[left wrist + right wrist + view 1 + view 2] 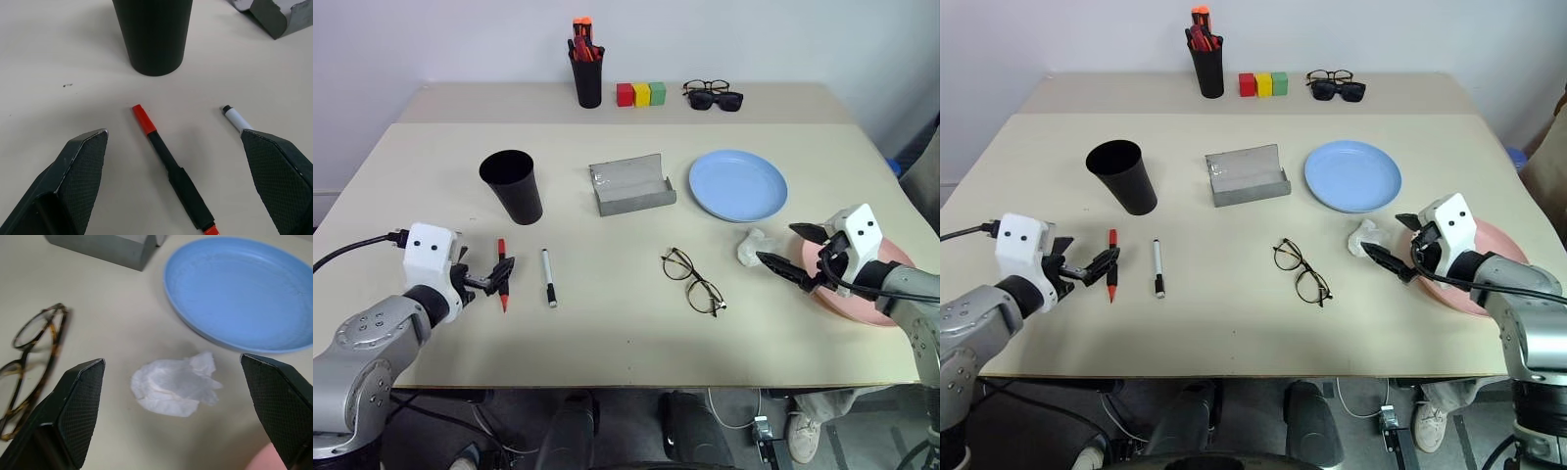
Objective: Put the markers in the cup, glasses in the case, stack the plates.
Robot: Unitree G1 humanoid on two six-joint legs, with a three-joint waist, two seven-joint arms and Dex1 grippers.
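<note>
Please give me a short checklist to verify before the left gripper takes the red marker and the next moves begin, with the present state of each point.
1. Left gripper open and empty: ok.
2. Red marker lies flat between the left fingers, untouched: ok.
3. Cup upright, mouth open: ok; its inside: cannot tell.
4. White marker lies apart from the red one: ok.
5. Case lid open for the glasses: ok.
6. Right gripper open; a crumpled tissue lies before it, near the blue plate, beside the pink plate: not ok.
</note>
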